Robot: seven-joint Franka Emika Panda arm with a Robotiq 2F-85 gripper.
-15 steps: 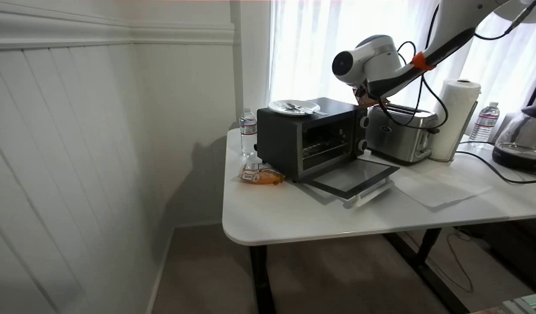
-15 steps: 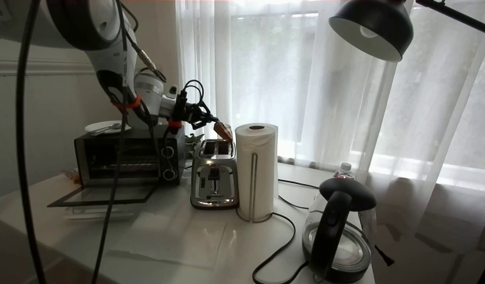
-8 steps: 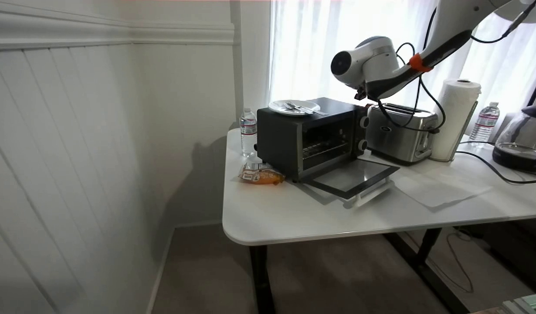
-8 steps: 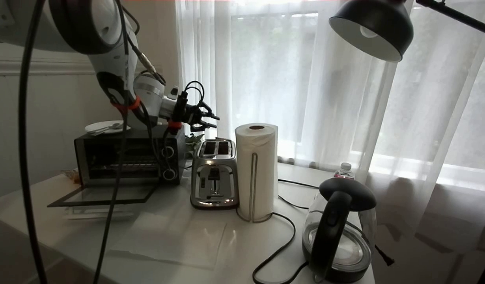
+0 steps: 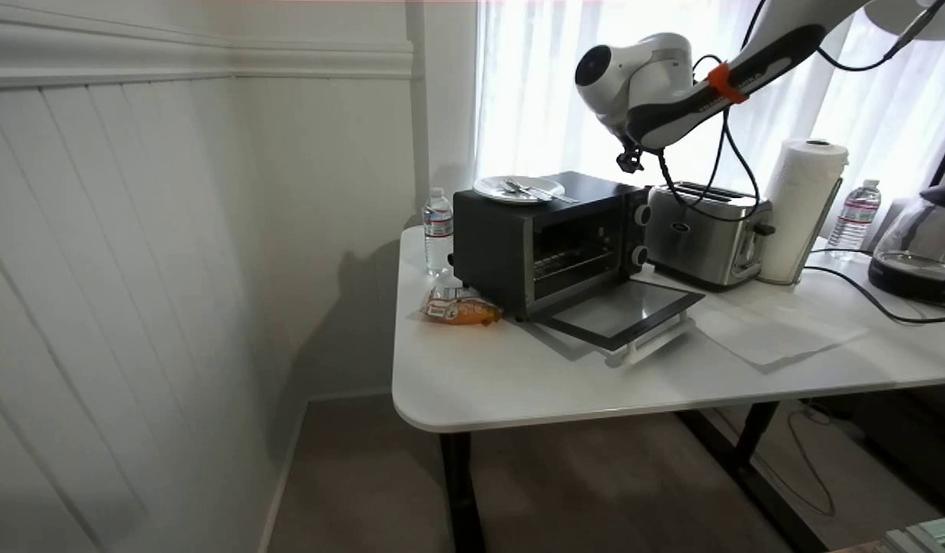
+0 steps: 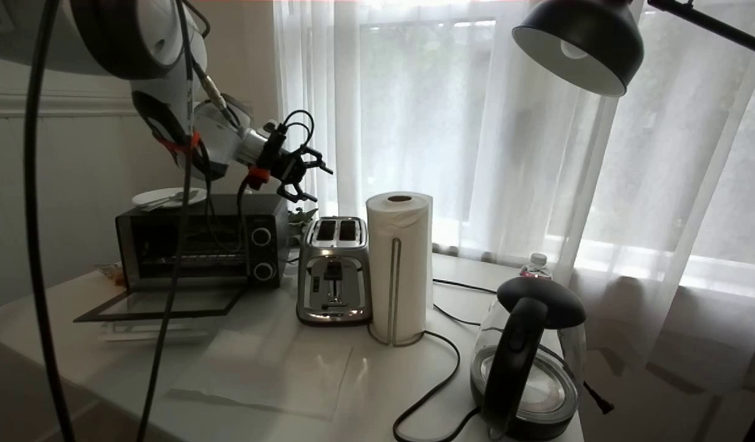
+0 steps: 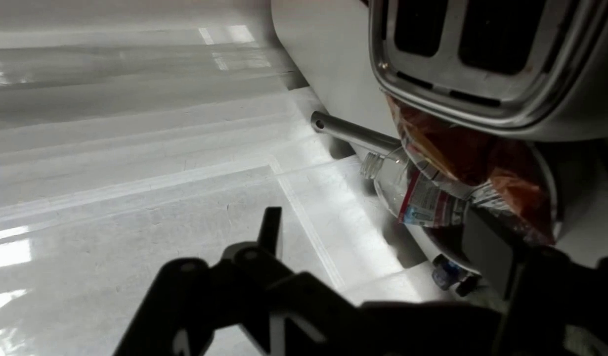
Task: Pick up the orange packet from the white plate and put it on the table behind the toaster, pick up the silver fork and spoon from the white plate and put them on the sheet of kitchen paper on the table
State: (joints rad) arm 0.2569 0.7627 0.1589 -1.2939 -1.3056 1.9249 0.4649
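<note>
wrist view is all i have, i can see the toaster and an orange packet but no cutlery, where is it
Observer: The cutlery lies on the plate, up on the oven.

Operator: ok and where does it go

Observer: On the sheet, which lies on the table, nearer the camera than the toaster in both exterior views.

Operator: is the packet i see the only one

Observer: No, a second packet, also orange, lies on the table beside the oven.
</note>
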